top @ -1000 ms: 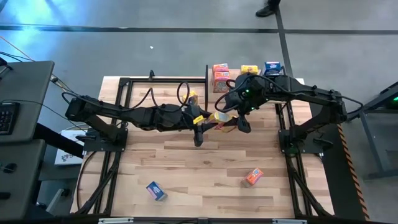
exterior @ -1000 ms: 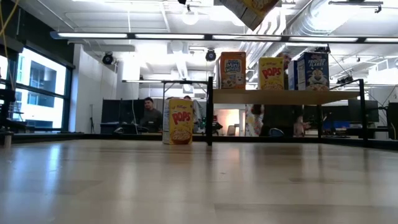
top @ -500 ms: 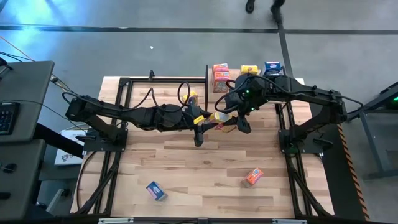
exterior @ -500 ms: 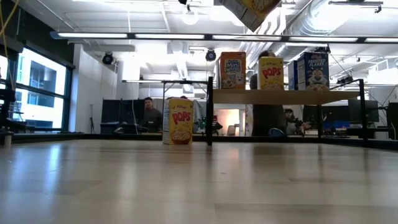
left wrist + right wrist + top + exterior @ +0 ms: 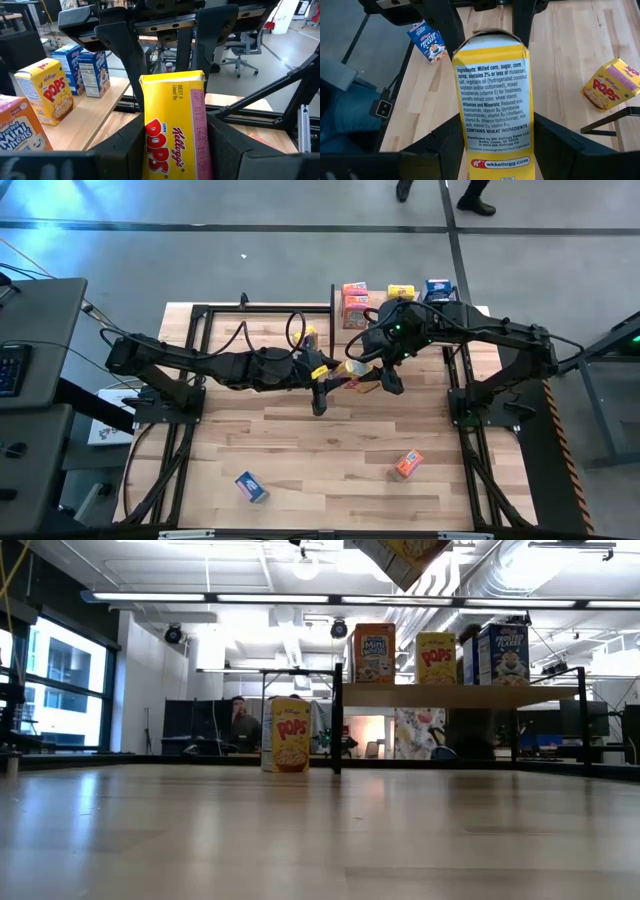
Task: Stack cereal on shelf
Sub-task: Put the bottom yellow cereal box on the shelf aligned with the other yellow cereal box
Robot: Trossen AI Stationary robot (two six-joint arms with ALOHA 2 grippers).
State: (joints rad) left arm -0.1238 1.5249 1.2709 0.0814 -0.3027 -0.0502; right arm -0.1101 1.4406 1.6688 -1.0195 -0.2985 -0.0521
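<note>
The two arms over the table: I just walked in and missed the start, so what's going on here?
Both grippers are clamped on one yellow Corn Pops box in mid-air above the table's middle: the left gripper and the right gripper hold it from opposite ends, like a handover. The shelf already carries orange, yellow and blue boxes. Another yellow box stands beside the shelf, and a blue box and an orange box lie near the table's front.
</note>
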